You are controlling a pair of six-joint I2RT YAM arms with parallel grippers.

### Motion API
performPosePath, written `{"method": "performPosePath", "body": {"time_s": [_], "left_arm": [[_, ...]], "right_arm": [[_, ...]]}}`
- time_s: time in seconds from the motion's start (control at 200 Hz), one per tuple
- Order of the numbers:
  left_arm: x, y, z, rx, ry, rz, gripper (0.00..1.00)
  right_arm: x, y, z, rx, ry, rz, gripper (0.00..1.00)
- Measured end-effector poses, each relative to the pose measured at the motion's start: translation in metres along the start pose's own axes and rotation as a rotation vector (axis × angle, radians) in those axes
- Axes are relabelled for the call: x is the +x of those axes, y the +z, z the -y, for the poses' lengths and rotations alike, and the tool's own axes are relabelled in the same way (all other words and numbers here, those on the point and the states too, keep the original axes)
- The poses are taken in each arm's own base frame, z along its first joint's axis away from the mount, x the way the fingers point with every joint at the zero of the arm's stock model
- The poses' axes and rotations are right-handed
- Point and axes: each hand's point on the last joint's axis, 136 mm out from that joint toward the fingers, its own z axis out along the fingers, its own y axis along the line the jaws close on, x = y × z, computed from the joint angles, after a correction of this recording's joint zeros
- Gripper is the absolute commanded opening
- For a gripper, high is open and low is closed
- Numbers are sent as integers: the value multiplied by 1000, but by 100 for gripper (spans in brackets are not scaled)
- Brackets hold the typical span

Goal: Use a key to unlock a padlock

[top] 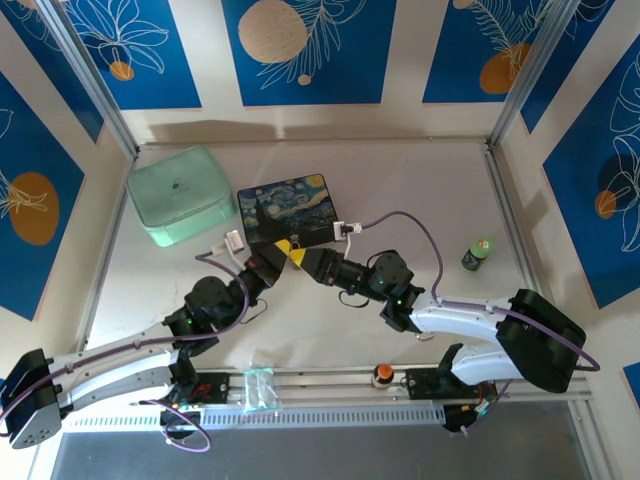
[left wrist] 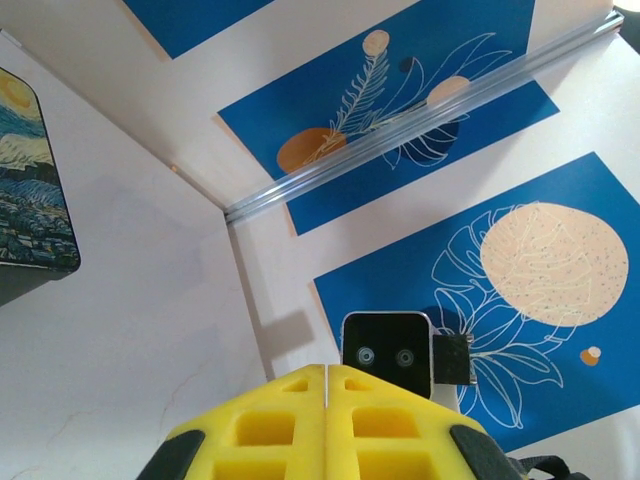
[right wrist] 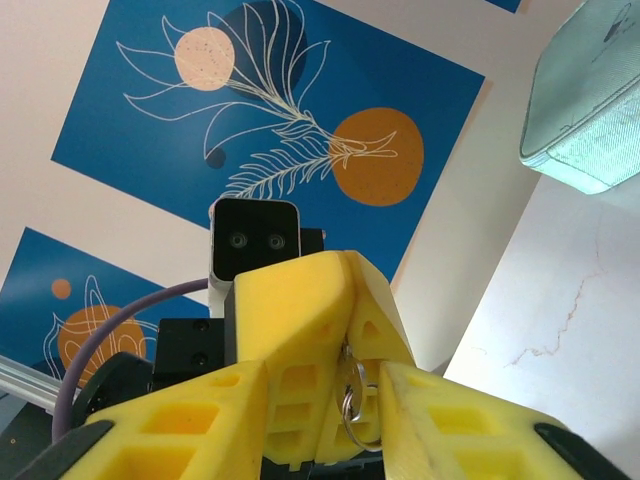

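While the left gripper (top: 284, 246) meets the right gripper (top: 301, 259) above the surface (top: 430, 190), left jaws are shut; right jaws sit around what looks like the key (right wrist: 353, 402), grip unclear; unlocking seems not yet done.

Place: a robot test cell in a lab, as I read it through my cameras.
Walls: printed blue panels (top: 303, 50) with leaf and circle art close me in at 9, 12 and 3 o'clock.
Frame: bare aluminium posts (top: 95, 85) stand in the corners at 11 and 1 o'clock.
Bench: I work over a white table (top: 420, 180) with a metal rail (top: 330, 382) along 6 o'clock.
Machines: my left arm (top: 120, 365) and right arm (top: 480, 320) sit at that rail, trailing purple cable (top: 420, 225).
Cameras: a wrist camera (left wrist: 385, 355) faces me.
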Motion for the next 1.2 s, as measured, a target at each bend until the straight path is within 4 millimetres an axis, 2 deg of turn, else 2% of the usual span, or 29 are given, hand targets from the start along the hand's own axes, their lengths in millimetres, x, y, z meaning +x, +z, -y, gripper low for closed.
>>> {"method": "performPosePath", "body": {"time_s": [0.16, 0.295, 0.45, 0.715, 0.775, 0.865, 0.97, 1.196], "left_arm": [[0, 1, 1, 5, -10, 2, 0], [1, 2, 1, 8, -12, 2, 0], [1, 4, 0, 8, -30, 6, 0], [-2, 4, 2, 21, -43, 19, 0], [-2, 5, 2, 21, -45, 21, 0], [-2, 5, 2, 21, -50, 20, 0], [0, 5, 0, 12, -46, 11, 0], [4, 7, -5, -1, -49, 3, 0]], "right_arm": [[-1, 0, -2, -8, 3, 3, 28], [0, 2, 2, -7, 15, 2, 20], [0, 3, 4, -9, 17, 4, 19], [-3, 4, 4, -16, 25, 16, 11], [-4, 3, 4, -16, 26, 18, 13], [-4, 3, 4, -17, 26, 20, 29], [-3, 2, 5, -17, 33, 21, 36], [-1, 2, 6, -14, 35, 14, 27]]}}
